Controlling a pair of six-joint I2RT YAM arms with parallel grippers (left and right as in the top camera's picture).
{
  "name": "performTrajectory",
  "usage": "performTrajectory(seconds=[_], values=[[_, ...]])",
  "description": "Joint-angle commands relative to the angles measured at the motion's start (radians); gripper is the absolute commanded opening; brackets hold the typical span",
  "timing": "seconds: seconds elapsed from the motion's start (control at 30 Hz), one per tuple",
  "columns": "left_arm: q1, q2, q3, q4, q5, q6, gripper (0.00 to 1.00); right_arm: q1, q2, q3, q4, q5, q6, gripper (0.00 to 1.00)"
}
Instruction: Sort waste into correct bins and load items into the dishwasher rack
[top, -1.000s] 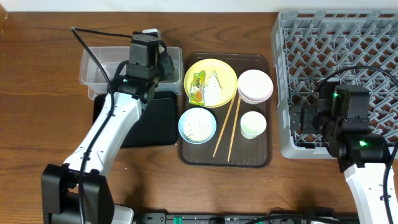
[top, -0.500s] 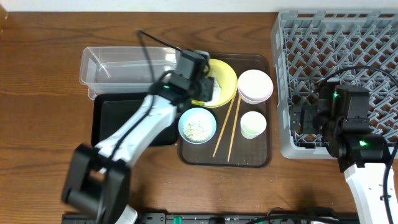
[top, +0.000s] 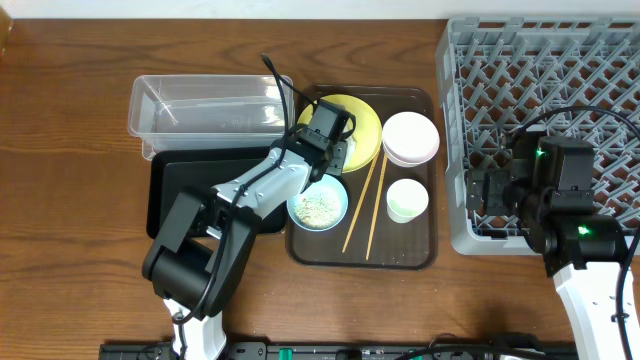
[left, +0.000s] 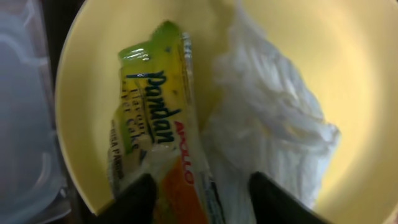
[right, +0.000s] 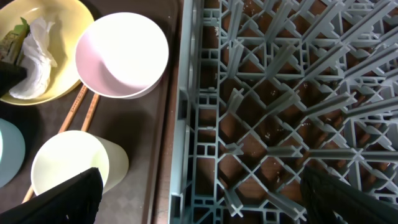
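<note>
Left gripper (left: 198, 193) has swung over the round yellow plate (left: 373, 62), jaws spread astride the green-and-orange snack wrapper (left: 155, 137). Nothing sorted or racked yet.

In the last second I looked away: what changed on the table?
The left gripper swung right from over the clear tub to the yellow plate. It is now open over the wrapper, beside the tissue, gripping nothing. The right gripper stayed open at the dishwasher rack; nothing else moved.
</note>
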Motion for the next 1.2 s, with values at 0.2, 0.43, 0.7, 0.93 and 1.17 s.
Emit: performTrajectory(seconds=[0.2,0.43,0.7,0.93,1.17], values=[[0.001,0.008,-0.005,-0.049,-0.037,0.012,0.08,0.011,0.002,0.019,-0.005,-0.008,-0.011,0.99],[0.002,-0.066,0.011,-0.055,-0.037,0.012,0.06,0.011,0.002,0.019,-0.008,-0.008,-0.011,0.99],[0.007,-0.239,0.022,-0.055,-0.037,0.037,0.06,0.011,0.001,0.019,-0.007,-0.008,-0.011,0.99],[0.110,-0.340,0.022,-0.019,-0.041,0.048,0.06,0.011,0.002,0.019,-0.008,-0.008,-0.011,0.99],[0.306,-0.328,0.022,-0.001,-0.040,-0.145,0.06,0.011,0.002,0.019,-0.007,-0.008,-0.011,0.99]])
